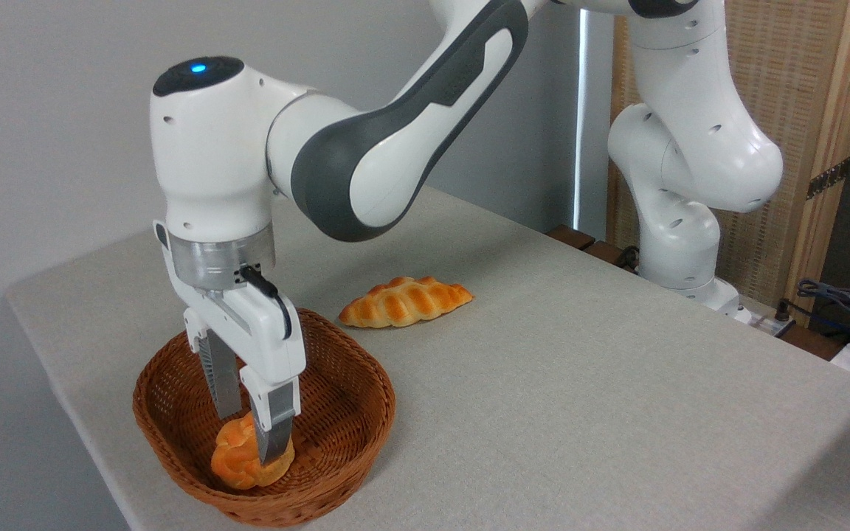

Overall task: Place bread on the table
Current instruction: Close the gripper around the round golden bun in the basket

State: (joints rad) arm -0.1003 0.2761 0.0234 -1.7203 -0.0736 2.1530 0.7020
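The bread (pixel 237 461), a small knotted orange-golden bun, lies low inside a brown wicker basket (pixel 351 413) near the table's front left corner. My gripper (pixel 251 435) reaches straight down into the basket. One finger is behind the bun and the other finger (pixel 275 424) is in front, spread wide open around it. The bun looks to be at the basket's bottom. The table (pixel 580 383) has a light grey-beige cloth surface.
A longer, paler braided loaf (pixel 404 301) lies on the table behind and to the right of the basket. The arm's white base (pixel 679 243) stands at the table's far right edge. Cables (pixel 838 299) lie off the table at the right.
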